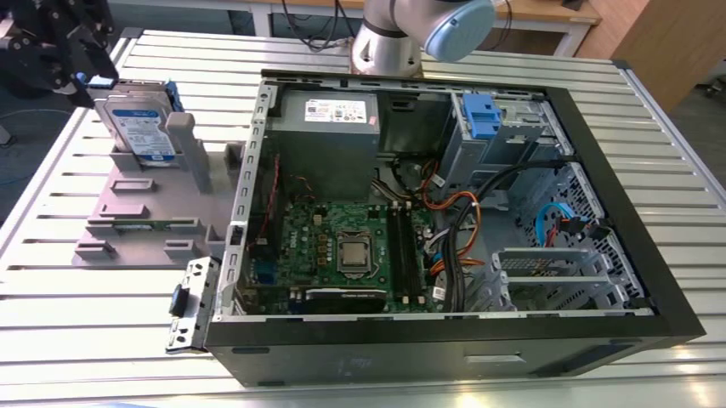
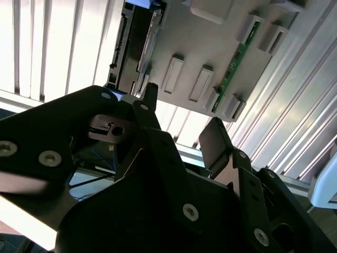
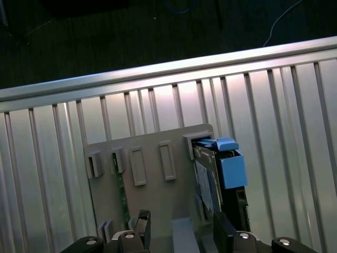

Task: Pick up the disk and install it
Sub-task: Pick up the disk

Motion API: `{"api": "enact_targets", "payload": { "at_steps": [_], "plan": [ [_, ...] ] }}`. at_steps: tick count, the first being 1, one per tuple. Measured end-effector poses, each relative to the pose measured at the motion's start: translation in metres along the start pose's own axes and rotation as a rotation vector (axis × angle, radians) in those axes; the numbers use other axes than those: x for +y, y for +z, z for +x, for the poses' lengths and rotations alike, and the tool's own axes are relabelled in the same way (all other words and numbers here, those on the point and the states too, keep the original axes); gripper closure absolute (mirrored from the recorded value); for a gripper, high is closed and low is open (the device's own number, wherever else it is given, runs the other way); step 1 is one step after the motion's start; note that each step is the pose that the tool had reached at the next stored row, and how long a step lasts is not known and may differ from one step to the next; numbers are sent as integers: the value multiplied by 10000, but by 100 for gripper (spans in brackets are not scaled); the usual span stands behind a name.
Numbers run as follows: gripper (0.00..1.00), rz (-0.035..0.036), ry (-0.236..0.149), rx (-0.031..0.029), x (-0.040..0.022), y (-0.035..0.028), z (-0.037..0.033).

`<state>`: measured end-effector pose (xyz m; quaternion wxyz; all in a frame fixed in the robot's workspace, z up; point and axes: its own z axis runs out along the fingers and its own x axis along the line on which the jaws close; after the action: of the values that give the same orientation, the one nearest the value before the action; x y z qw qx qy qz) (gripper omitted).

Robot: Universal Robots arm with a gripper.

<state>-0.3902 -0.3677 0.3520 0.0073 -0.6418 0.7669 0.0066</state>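
Hand [image 3: 181, 219] spread, nothing btwn its fingers [image 3: 143, 224]; it hangs near the disk [image 3: 210, 179], not gripping it. Disk stands on edge in the grey stand [image 3: 158, 197], blue bracket [image 3: 231, 168] on top, by the tabletop [image 1: 46, 297] edge at the exterior view's left. Open PC case [image 1: 454, 340] sits just beside the stand, twd the tabletop's middle.

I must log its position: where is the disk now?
The disk stands on edge in the grey stand, at the exterior view's left, beside the open computer case.
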Motion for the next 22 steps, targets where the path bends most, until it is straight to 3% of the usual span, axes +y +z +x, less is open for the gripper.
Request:
{"api": "enact_targets", "payload": {
  "at_steps": [22],
  "plan": [
    [41, 0, 0, 0, 12, 2, -74]
  ]
}}
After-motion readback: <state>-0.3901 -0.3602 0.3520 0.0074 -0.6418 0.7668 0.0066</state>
